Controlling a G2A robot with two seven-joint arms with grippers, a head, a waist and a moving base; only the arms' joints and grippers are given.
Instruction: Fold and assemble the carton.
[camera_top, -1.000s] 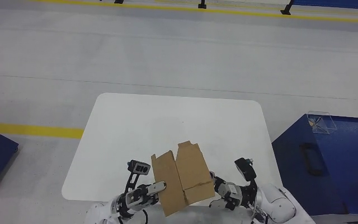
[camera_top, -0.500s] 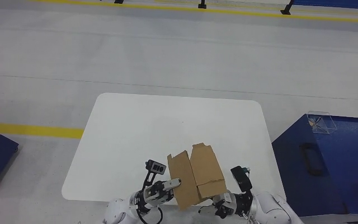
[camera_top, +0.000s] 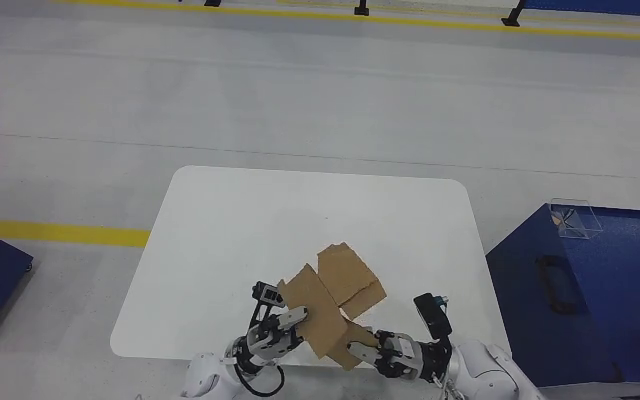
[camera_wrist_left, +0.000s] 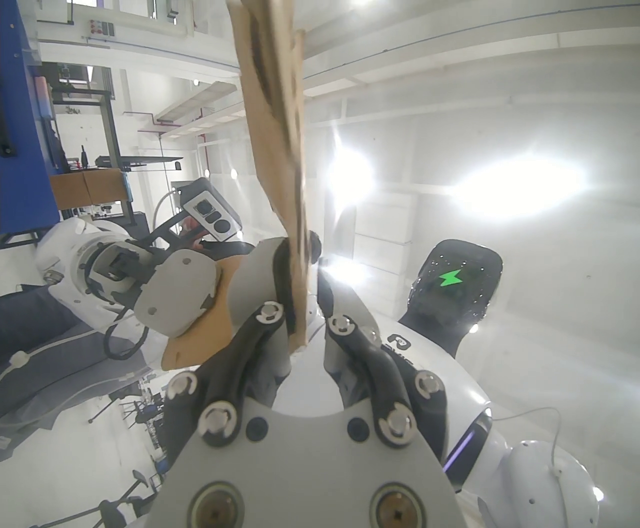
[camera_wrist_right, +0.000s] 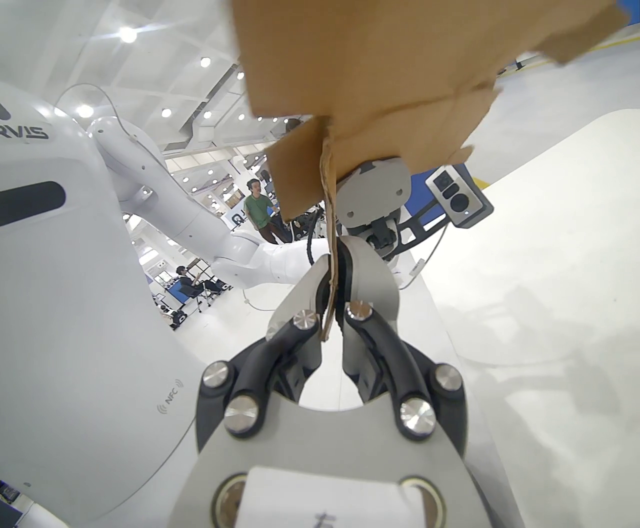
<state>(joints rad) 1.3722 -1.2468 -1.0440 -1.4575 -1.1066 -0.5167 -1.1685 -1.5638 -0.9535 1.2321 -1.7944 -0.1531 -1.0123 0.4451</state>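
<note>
A brown carton (camera_top: 333, 300), flattened and partly unfolded, is held tilted above the near edge of the white table (camera_top: 300, 220). My left gripper (camera_top: 288, 322) is slightly open and opening around the carton's near-left edge; in the left wrist view the cardboard (camera_wrist_left: 275, 130) stands edge-on between its fingers, with a gap on one side. My right gripper (camera_top: 366, 345) is shut on the carton's near-right flap; in the right wrist view its gripper (camera_wrist_right: 334, 287) pinches a thin cardboard flap (camera_wrist_right: 330, 210), with the carton's wide panel (camera_wrist_right: 390, 65) above. The left gripper (camera_wrist_right: 372, 200) sits just behind that flap.
The table's far and middle parts are bare. A blue cabinet (camera_top: 570, 300) stands to the right of the table, with a clear plastic box (camera_top: 573, 216) on its top. Grey floor with yellow lines surrounds the table.
The carton has dropped from nearly upright to a flatter tilt and opened wider. The right gripper, open before, has shut on the carton; the left one shifted slightly, the right one moved left under the carton.
</note>
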